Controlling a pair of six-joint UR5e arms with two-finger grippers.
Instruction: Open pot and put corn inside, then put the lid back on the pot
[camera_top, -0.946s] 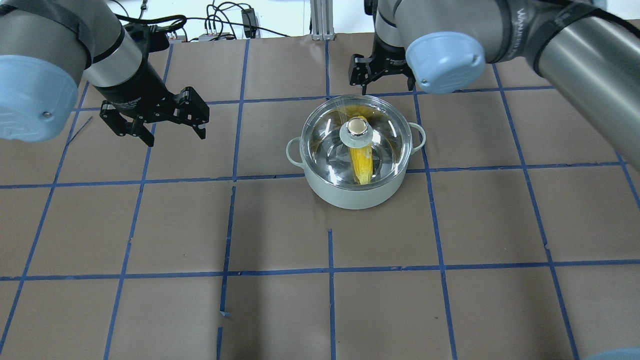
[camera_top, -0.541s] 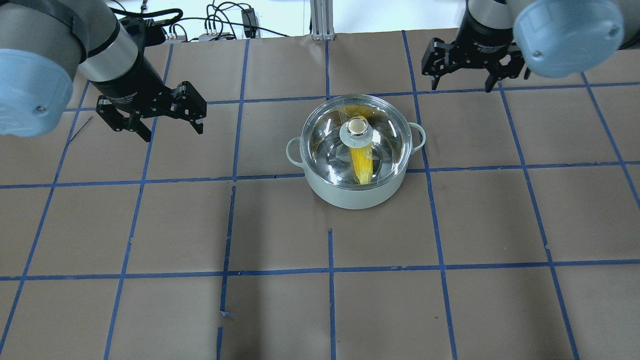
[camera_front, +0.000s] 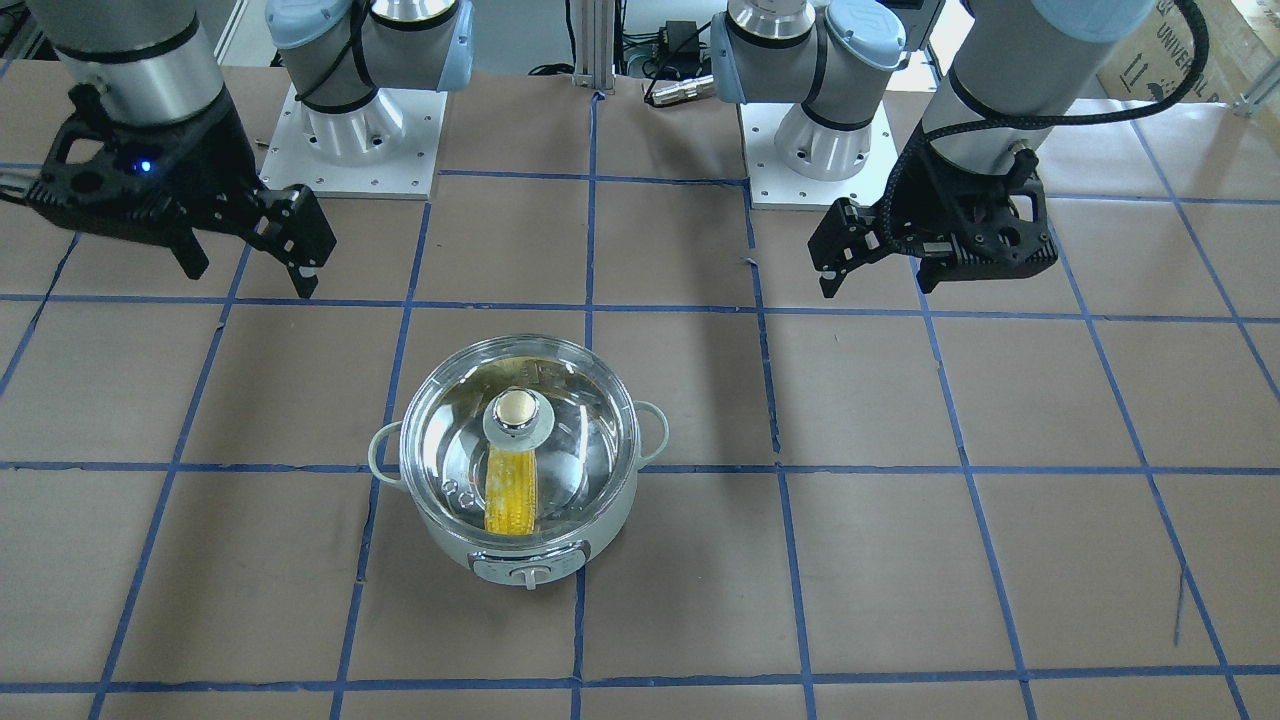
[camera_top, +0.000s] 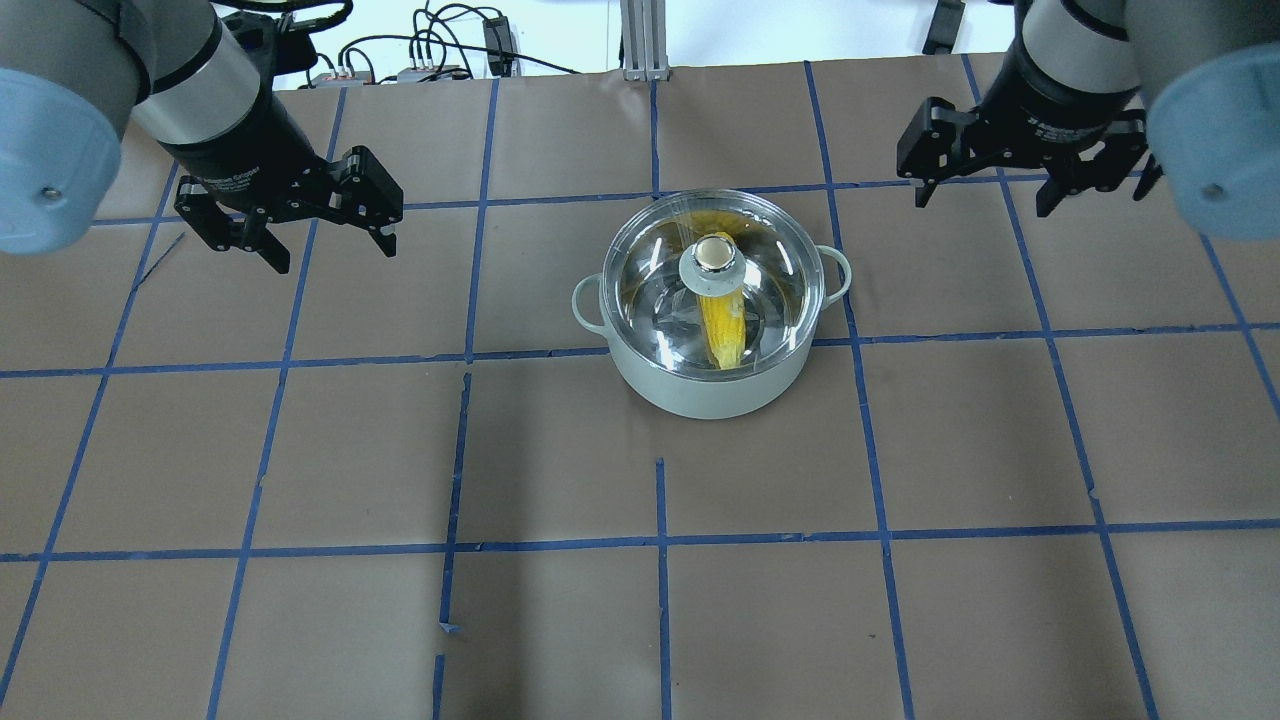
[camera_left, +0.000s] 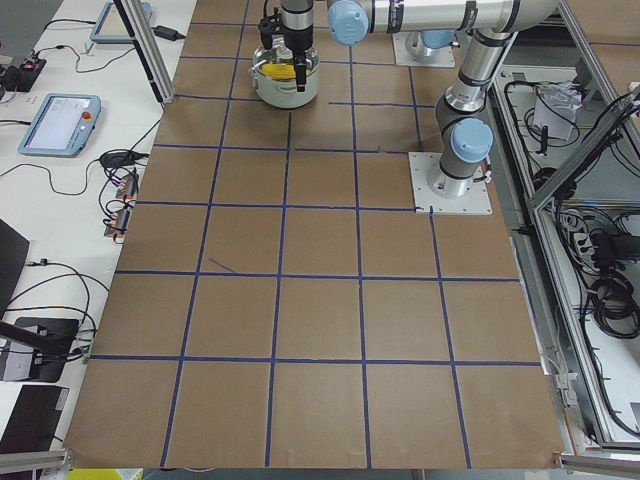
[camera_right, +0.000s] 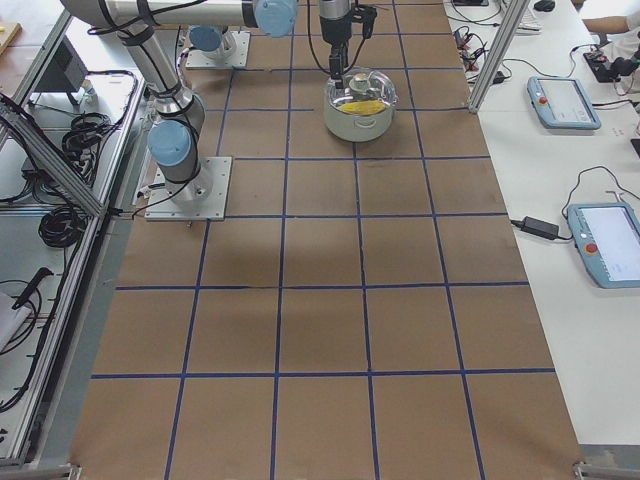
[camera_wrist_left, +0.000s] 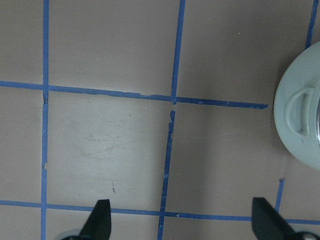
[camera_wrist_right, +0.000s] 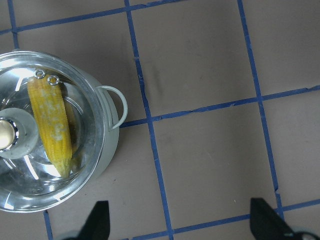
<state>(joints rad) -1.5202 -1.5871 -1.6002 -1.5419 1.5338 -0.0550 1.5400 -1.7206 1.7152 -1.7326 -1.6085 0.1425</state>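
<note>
1. Left gripper (camera_top: 334, 245): jaws spread wide and holding nothing, it hangs over the brown paper (camera_top: 560, 450), well apart from the pot (camera_top: 700, 395).
2. Right gripper (camera_top: 982, 200): equally wide open and empty, off the pot's other side.
3. The lid (camera_top: 655, 275) sits on the pot, with the corn (camera_top: 725, 325) inside under the glass.
4. Neither gripper touches a pot handle.

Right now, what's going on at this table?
Nothing is being held. The pot sits on the table with the lid seated on it, and the corn lies inside, visible through the glass. The left gripper and the right gripper both hang open and empty, one off to each side of the pot, touching nothing. Judging from how things lie, the task looks finished.
</note>
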